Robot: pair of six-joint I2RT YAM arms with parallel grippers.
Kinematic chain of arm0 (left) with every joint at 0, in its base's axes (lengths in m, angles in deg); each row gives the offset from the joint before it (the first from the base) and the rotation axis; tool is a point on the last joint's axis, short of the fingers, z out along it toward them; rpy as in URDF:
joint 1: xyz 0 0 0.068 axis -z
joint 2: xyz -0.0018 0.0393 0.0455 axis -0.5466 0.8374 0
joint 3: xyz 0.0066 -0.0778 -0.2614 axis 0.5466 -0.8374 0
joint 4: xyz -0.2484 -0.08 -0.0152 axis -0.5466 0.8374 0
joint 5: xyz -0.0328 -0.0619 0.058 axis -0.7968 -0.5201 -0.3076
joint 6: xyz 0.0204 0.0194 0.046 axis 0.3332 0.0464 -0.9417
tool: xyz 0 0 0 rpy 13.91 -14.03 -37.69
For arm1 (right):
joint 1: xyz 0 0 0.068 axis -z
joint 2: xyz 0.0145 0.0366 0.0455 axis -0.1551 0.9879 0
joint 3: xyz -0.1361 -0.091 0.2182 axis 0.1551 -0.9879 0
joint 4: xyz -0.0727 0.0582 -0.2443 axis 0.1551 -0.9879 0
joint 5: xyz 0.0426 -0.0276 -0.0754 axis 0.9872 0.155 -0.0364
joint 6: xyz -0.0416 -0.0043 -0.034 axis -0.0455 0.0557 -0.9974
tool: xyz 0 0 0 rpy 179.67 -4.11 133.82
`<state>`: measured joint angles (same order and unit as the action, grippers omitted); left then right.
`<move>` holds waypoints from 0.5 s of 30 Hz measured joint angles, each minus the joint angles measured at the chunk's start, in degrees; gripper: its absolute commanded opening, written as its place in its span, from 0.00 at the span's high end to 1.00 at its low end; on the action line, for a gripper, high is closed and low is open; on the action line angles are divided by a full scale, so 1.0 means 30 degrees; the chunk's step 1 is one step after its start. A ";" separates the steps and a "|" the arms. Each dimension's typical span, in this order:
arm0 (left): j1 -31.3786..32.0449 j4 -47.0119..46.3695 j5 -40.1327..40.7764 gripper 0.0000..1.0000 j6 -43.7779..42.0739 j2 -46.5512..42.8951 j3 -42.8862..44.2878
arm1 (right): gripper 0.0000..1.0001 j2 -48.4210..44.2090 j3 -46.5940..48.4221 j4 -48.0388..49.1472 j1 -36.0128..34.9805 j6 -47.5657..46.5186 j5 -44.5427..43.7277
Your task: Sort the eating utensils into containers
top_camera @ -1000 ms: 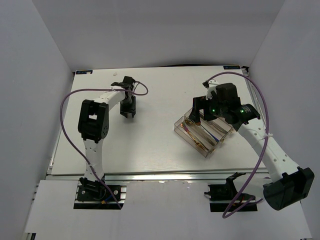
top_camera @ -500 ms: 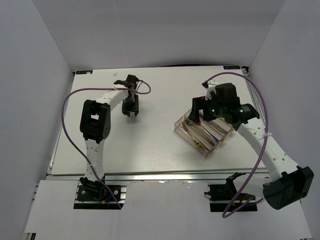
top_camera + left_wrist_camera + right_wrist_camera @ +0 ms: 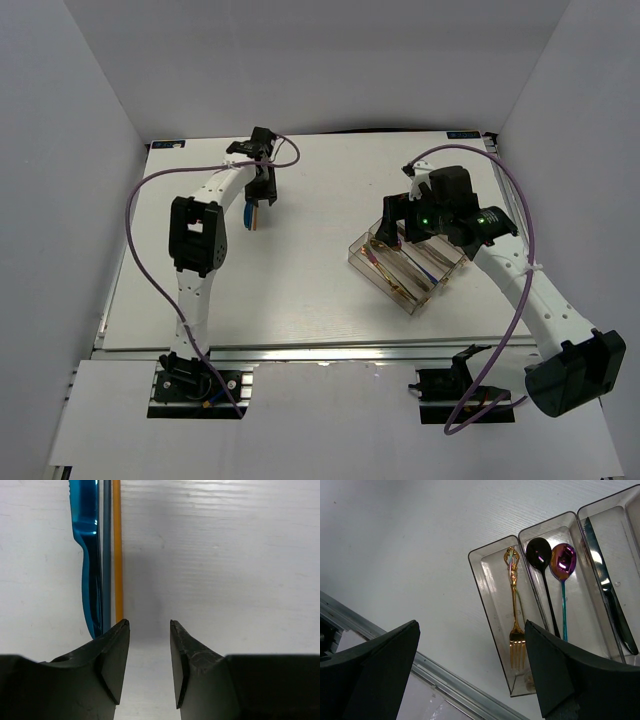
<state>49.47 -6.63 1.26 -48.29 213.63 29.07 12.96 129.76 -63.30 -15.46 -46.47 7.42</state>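
Note:
On the table at the far left lie a blue knife [image 3: 89,555] [image 3: 246,214], a thin grey piece [image 3: 106,555] and an orange-gold chopstick [image 3: 117,550], side by side. My left gripper [image 3: 149,625] [image 3: 262,198] stands open just right of them, with only bare table between its fingers. The smoky clear tray [image 3: 496,595] [image 3: 381,287] holds a gold fork [image 3: 514,615], a black spoon [image 3: 540,555], an iridescent spoon [image 3: 563,562] and a dark knife [image 3: 610,605], the two spoons sharing a compartment. My right gripper [image 3: 471,625] [image 3: 405,215] hovers wide open above the tray's far-left end, holding nothing.
White walls close in the table on the left, back and right. A metal rail [image 3: 445,680] runs along the table's near edge, beside the tray's corner. A purple cable [image 3: 285,172] loops over the left wrist.
My left gripper has drawn back toward the far edge, and the blue knife and chopstick now show on the table in front of it. The right arm has barely moved.

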 measured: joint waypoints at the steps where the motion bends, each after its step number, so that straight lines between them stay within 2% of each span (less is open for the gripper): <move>1: -0.0102 0.0044 0.0000 0.52 -0.0007 0.0350 0.0073 | 0.11 0.0000 0.0000 0.0000 -0.0007 0.0007 0.0029; 7: -0.0532 0.0335 0.0066 0.52 -0.0073 0.1639 0.0095 | 0.11 0.0007 0.0000 0.0000 -0.0007 0.0007 0.0124; 15: -0.0641 0.0321 0.0138 0.53 -0.0270 0.1661 0.0182 | 0.11 0.0597 0.0000 0.0000 -0.0015 0.0007 0.0262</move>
<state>47.55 -5.66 1.68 -49.10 218.61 29.61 14.76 129.76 -63.30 -15.50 -46.45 8.21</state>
